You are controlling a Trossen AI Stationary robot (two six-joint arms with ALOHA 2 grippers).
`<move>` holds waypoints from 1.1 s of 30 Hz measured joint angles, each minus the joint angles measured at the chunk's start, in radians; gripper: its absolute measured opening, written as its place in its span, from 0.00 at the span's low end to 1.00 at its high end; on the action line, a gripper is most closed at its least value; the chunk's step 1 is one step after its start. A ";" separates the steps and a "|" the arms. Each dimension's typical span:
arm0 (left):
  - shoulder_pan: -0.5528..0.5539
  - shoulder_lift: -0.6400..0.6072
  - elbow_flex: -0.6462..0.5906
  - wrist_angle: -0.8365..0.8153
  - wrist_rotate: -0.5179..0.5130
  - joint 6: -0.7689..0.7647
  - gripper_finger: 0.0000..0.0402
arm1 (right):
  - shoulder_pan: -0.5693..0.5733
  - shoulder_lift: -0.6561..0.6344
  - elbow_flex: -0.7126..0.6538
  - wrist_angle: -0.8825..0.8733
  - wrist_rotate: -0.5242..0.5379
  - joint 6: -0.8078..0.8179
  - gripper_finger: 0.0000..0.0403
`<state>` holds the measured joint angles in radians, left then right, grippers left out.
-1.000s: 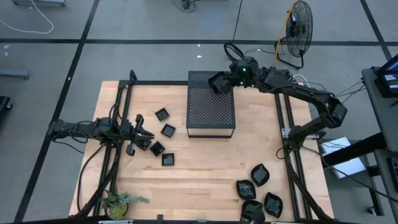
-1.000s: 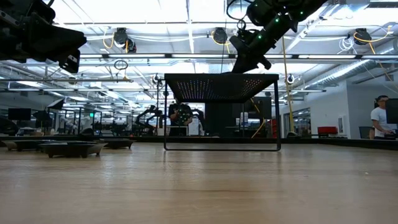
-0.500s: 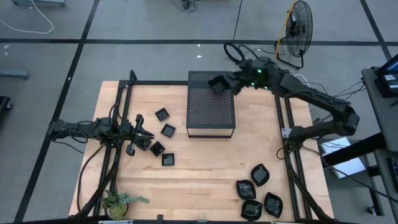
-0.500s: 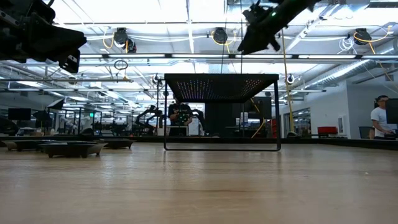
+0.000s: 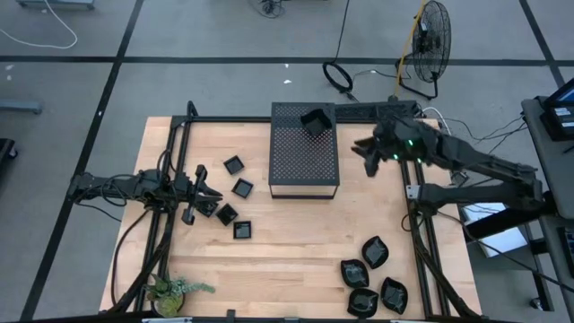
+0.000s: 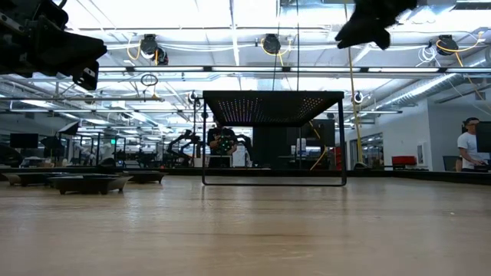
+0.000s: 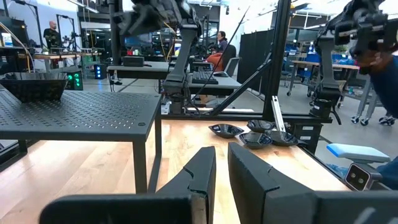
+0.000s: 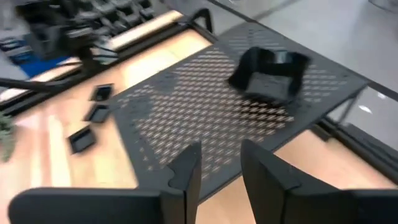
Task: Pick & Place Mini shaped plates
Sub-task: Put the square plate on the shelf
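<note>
One small angular black plate (image 5: pixel 314 121) sits on the far part of the black perforated box's top (image 5: pixel 304 157); the right wrist view shows this plate (image 8: pixel 268 74) too. My right gripper (image 5: pixel 362 154) is open in the air to the right of the box, touching nothing. In the low view it (image 6: pixel 371 21) is high above the box. Square plates (image 5: pixel 235 199) lie flat on the table left of the box. Leaf-shaped plates (image 5: pixel 369 276) lie near the right near corner. My left gripper (image 5: pixel 203 190) waits by the square plates, its fingers (image 7: pixel 221 177) a narrow gap apart.
The perforated box (image 6: pixel 272 107) stands on thin legs in mid-table. A small green plant (image 5: pixel 172 291) is at the left near corner. Black frame rails (image 5: pixel 176 152) run along both table sides. Bare wood lies between the box and the near edge. A person (image 6: pixel 469 146) stands far off.
My right gripper has come away from the angular plate on the box's far top, moved toward the table's right and near edges, and risen. The plate has stayed where it was on the box. The left arm has kept still.
</note>
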<state>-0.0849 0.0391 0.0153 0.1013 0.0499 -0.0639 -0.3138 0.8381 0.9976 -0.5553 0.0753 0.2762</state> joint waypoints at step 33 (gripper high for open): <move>0.000 0.000 0.000 0.000 0.000 0.000 0.12 | 0.067 -0.836 -0.849 0.392 -0.002 -0.269 0.11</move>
<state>-0.0849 0.0391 0.0154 0.1009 0.0498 -0.0639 -0.2466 0.0025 0.1487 -0.1637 0.0735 0.0071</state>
